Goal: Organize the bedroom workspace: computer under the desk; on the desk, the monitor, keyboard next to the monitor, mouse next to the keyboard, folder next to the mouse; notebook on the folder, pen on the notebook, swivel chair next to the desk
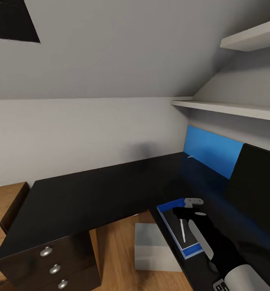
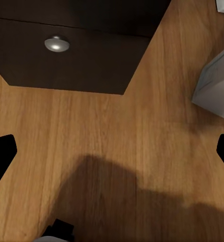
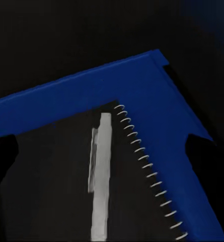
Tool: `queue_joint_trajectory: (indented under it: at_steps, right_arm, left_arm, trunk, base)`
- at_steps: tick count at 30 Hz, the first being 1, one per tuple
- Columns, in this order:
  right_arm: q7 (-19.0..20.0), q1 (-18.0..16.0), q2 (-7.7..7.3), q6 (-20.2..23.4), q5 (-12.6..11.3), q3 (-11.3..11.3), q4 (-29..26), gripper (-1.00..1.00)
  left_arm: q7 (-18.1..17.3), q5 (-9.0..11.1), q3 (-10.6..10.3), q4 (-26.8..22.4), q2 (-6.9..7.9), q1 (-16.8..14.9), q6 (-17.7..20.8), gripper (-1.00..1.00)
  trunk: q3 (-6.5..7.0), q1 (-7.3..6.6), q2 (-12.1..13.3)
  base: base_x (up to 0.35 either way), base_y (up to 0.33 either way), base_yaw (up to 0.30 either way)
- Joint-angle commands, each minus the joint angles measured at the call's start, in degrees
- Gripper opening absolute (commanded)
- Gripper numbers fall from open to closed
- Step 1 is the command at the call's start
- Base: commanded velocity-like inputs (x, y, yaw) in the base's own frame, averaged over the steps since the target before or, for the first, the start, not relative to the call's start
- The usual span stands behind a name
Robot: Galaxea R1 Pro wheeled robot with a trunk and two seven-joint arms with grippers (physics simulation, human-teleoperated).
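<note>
Silver pen [image 1: 183, 230] lies on black notebook [image 1: 176, 226], atop blue folder [image 1: 179, 230] at counter [image 1: 90, 194] edge | right gripper [image 1: 193, 202] fingers spread wide, empty, above the folder | risk: descending arm nudges pen off.

Black desk [image 1: 90, 194] bears blue folder [image 1: 165, 208]; monitor [image 1: 256, 182] beside it.

Head camera looks down across the glossy black L-shaped desk [image 1: 90, 194]; the right wrist camera, close above it, shares the blue flat folder [image 1: 167, 208] [image 3: 91, 91]; the left wrist camera faces the wooden plank floor [image 2: 117, 151] beside the desk.
</note>
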Motion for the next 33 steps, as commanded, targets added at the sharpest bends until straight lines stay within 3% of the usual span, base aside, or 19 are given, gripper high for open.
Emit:
queue_joint_trajectory:
  at_steps: [1, 15, 18, 19, 21, 22, 23, 26, 29, 33]
  right_arm:
    - [-0.57, -0.05, -0.07, 0.12, -0.57, 0.24, -0.09, 1.00]
    - [-0.77, -0.05, 0.29, 0.00, -0.77, 0.32, -1.16, 1.00]
    - [-1.00, -0.03, 2.48, 0.16, -0.71, 0.46, -2.40, 1.00]
    - [-1.21, -0.01, 3.79, 0.26, -0.50, 1.03, -2.97, 1.00]
    - [-1.66, 0.01, 4.92, 0.31, -0.06, 2.12, -3.34, 1.00]
    - [-2.35, 0.02, 5.78, 0.33, 0.45, 3.51, -3.55, 1.00]
    - [-4.95, 0.03, 7.30, 0.37, 0.94, 7.41, -3.79, 1.00]
    - [-7.42, 0.03, 9.70, 0.38, 1.18, 10.57, -3.81, 1.00]
    - [-9.17, 0.04, 11.49, 0.38, 1.33, 11.77, -3.59, 1.00]
    - [-10.26, 0.10, 12.63, 0.46, 1.30, 12.50, -3.49, 1.00]
  left_arm:
    - [0.09, 0.55, 0.00, -0.06, -0.02, 0.01, -0.16, 1.00]
    - [-0.17, 0.44, 0.01, 0.09, 0.06, 0.01, -0.11, 1.00]
    - [-0.17, 0.45, 0.01, 0.16, 0.06, 0.01, -0.11, 1.00]
    - [-0.15, 0.45, 0.02, 0.17, 0.06, 0.01, -0.11, 1.00]
    - [-0.13, 0.46, 0.03, 0.18, 0.06, 0.01, -0.11, 1.00]
    - [-0.11, 0.46, 0.04, 0.22, 0.03, 0.01, -0.11, 1.00]
    - [-0.04, 0.47, 0.03, 0.27, -0.01, 0.01, -0.11, 1.00]
    - [-0.01, 0.49, 0.02, 0.30, -0.02, 0.01, -0.11, 1.00]
    - [0.00, 0.47, 0.01, 0.34, -0.02, 0.01, -0.11, 1.00]
    - [0.00, 0.51, 0.01, 0.37, -0.01, 0.01, -0.11, 1.00]
  trunk:
    - [-0.05, 0.00, -0.04]
    - [-0.05, 0.00, -0.04]
    - [-0.05, 0.00, -0.04]
    - [-0.05, 0.00, -0.04]
    - [-0.05, 0.00, -0.04]
    - [-0.05, 0.00, -0.04]
    - [-0.05, 0.00, -0.04]
    - [-0.05, 0.00, -0.04]
    - [-0.05, 0.00, -0.04]
    - [-0.05, 0.00, -0.04]
  base:
    - [0.000, 0.000, 0.000]
    - [0.000, 0.000, 0.000]
    - [0.000, 0.000, 0.000]
    - [0.000, 0.000, 0.000]
    - [0.000, 0.000, 0.000]
    - [0.000, 0.000, 0.000]
    - [0.000, 0.000, 0.000]
    - [0.000, 0.000, 0.000]
    - [0.000, 0.000, 0.000]
    - [0.000, 0.000, 0.000]
